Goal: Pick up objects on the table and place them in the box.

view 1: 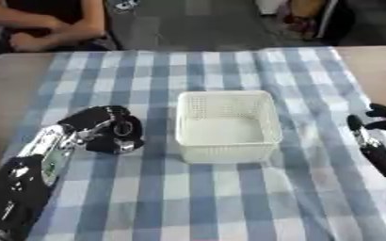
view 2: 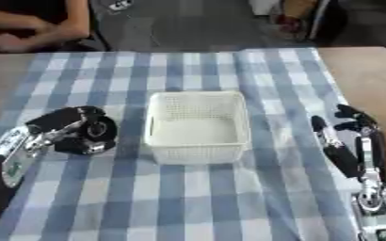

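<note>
Left hand (view 1: pixel 106 129) sits on the checked cloth just left of the basket, with a dark roundish shape at the fingers; can't make out what that shape is, whether part of the hand itself or something held, only that it's black with a pale ring or glint on it. Left arm (view 1: pixel 40 157) comes in from the lower left, silver and black, angled up toward the hand. White plastic mesh basket (view 1: pixel 227 100) stands upright mid-table on the blue and white checked tablecloth (view 1: pixel 213 197), open side up, nothing visible inside it. Hand and basket are near each other but apart, a strip of cloth showing between them. Right hand (view 2: pixel 349 129) is at the right edge, well apart from the basket, fingers pointing up and spread, relaxed, holding nothing, over the edge of the cloth. Bare wooden table (view 2: pixel 369 70) shows to the right of the cloth and at far left
</note>
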`<action>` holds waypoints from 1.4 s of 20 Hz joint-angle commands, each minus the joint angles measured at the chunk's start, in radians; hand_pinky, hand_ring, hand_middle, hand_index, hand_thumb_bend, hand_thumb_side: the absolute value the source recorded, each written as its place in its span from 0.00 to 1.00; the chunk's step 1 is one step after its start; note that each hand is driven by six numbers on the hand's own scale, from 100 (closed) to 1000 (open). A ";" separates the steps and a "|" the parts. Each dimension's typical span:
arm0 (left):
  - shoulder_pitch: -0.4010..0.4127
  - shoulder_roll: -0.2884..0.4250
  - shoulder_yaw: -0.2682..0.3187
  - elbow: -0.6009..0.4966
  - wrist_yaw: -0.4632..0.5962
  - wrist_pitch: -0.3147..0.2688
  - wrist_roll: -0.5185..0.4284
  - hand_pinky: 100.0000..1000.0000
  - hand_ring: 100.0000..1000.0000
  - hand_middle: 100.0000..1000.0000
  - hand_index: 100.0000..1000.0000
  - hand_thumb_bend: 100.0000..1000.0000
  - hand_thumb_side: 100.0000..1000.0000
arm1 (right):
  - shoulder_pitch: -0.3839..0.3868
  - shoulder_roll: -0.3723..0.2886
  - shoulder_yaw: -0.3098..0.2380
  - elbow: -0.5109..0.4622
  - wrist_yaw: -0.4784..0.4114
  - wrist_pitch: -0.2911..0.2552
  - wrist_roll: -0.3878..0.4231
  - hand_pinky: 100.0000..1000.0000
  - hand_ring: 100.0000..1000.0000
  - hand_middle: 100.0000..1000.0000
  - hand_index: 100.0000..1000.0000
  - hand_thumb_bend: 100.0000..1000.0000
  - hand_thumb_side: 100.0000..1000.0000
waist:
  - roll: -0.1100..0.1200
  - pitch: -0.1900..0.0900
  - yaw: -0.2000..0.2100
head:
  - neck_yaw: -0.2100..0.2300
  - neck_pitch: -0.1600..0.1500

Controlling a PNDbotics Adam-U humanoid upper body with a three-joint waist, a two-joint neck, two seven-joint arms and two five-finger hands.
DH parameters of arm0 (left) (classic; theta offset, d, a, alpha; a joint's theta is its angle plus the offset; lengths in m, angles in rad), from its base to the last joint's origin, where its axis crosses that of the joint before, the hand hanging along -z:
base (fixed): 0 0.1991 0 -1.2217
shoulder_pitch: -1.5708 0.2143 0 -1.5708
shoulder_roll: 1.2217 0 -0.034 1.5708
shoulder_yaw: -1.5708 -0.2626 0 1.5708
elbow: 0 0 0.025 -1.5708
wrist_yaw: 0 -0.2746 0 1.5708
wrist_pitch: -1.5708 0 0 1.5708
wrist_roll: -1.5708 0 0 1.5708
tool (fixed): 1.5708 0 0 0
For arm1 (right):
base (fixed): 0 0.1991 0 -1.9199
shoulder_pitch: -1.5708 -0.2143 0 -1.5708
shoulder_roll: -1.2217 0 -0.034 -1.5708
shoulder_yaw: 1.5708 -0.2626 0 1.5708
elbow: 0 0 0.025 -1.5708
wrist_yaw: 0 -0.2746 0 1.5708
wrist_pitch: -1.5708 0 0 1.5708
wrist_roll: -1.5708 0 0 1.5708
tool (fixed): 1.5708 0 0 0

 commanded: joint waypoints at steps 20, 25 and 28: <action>-0.028 0.011 0.025 0.165 0.178 0.109 -0.196 0.65 0.75 0.81 0.61 1.00 0.79 | -0.007 -0.010 -0.004 -0.010 -0.003 -0.003 0.000 0.75 0.57 0.65 0.82 0.54 0.77 | 0.000 -0.010 0.000 | 0.004 0.003; -0.034 0.012 0.018 0.163 0.187 0.130 -0.232 0.50 0.58 0.71 0.60 1.00 0.70 | -0.006 -0.010 -0.004 -0.010 -0.003 -0.003 0.001 0.75 0.57 0.65 0.82 0.54 0.77 | 0.001 -0.011 0.000 | 0.004 0.003; -0.034 0.014 0.013 0.152 0.186 0.135 -0.252 0.37 0.46 0.59 0.58 0.80 0.65 | -0.006 -0.010 -0.004 -0.009 -0.002 -0.003 0.001 0.75 0.57 0.65 0.82 0.54 0.77 | 0.001 -0.012 0.000 | 0.004 0.003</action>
